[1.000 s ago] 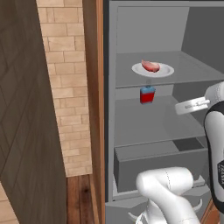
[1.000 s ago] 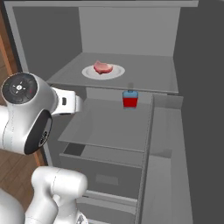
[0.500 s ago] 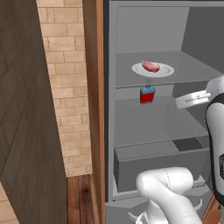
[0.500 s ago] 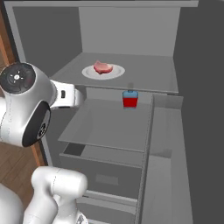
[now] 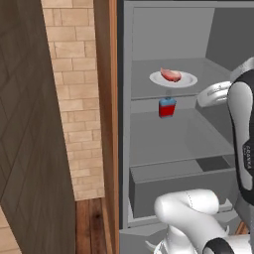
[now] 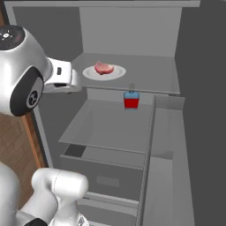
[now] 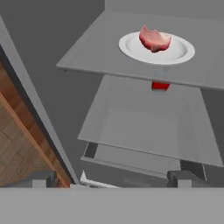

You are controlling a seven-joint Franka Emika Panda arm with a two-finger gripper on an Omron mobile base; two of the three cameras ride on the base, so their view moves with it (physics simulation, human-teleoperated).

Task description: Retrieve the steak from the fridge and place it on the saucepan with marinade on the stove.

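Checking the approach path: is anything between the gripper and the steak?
Nothing; in the hand view, bare shelf and plate rim precede the steak.

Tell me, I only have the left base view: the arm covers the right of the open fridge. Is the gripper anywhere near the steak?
Observer: Not yet. In the hand view the steak lies ahead on its white plate, with the open gripper short of the shelf edge.
Operator: Is anything between the hand and the plate?
Observer: No. The right base view shows bare upper shelf beside the plate, and the hand off to its left.
Operator: Where is the red bottle from there?
Observer: The red bottle stands on the shelf below, right of the plate, blue cap up.
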